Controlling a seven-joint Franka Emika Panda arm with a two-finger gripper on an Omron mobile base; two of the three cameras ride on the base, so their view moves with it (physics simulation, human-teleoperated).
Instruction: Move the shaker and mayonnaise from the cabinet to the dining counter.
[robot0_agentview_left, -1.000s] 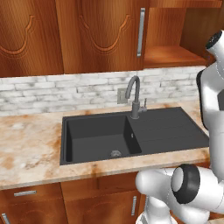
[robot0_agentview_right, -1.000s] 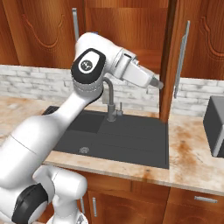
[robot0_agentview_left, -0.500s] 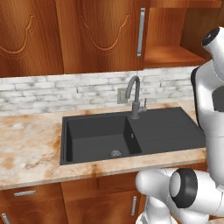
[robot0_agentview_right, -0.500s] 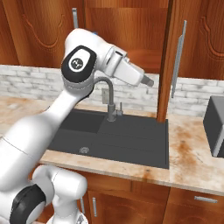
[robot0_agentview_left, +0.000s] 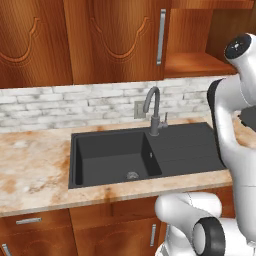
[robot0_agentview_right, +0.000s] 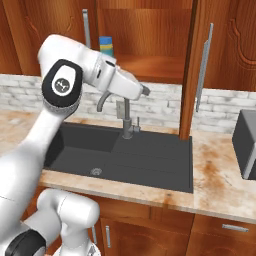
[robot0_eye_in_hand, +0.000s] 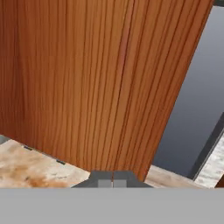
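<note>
A black sink (robot0_agentview_left: 111, 161) with a drainboard to its right is set into a beige, orange-blotched counter (robot0_agentview_left: 35, 175). A grey curved faucet (robot0_agentview_left: 154, 112) stands at the back rim of the sink, between basin and drainboard, with a small lever beside it. Behind runs a white-grey brick backsplash (robot0_agentview_left: 65, 105) with a wall outlet (robot0_agentview_left: 138, 108) just left of the faucet. Below the counter are brown drawer fronts with silver handles (robot0_agentview_left: 28, 220). At the right edge of the right base view a dark grey appliance (robot0_agentview_right: 247, 144) sits on the counter.
</note>
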